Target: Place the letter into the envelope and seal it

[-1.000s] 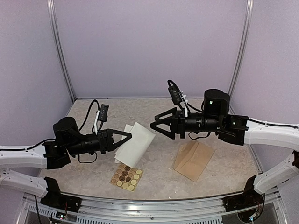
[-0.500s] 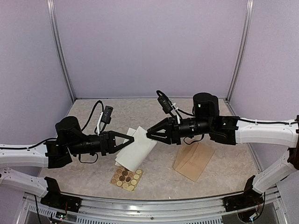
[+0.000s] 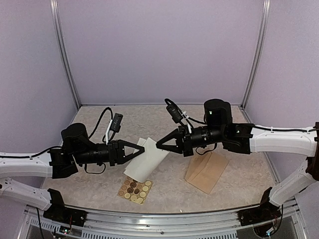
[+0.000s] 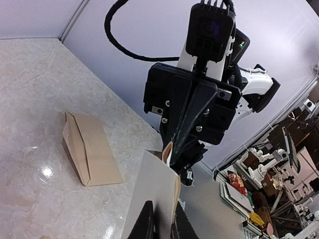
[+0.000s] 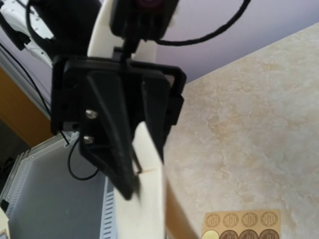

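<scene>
The letter (image 3: 148,160) hangs in the air between my two arms, white back showing, above the middle of the bench (image 3: 164,119). It is nowhere near inside anything yet. From the left wrist view it looks doubled over, with a cream layer peeking out behind the white face, so I judge the folding is at least partly done. I cannot say whether it is now small enough to fit.

My left tool (image 3: 140,148) has its fingers close on either side of the sheet's left edge, and it looks clamped on the paper. My right tool (image 3: 159,145) has its fingers pressed together on the opposite upper corner. Both of my arms are therefore on the same sheet, facing each other across it.

The envelope (image 3: 206,172) lies flat on the bench to the right, well apart from the letter and untouched by either tool. I cannot tell from here whether its flap is open or tucked. A small sheet of round stickers (image 3: 135,188) lies on the bench just below the hanging letter, also untouched.

So most of the job is left. I have to finish or fix the fold, carry the letter across, open the envelope's mouth, slide the sheet in, close the flap and seal it, presumably with one of those stickers.
</scene>
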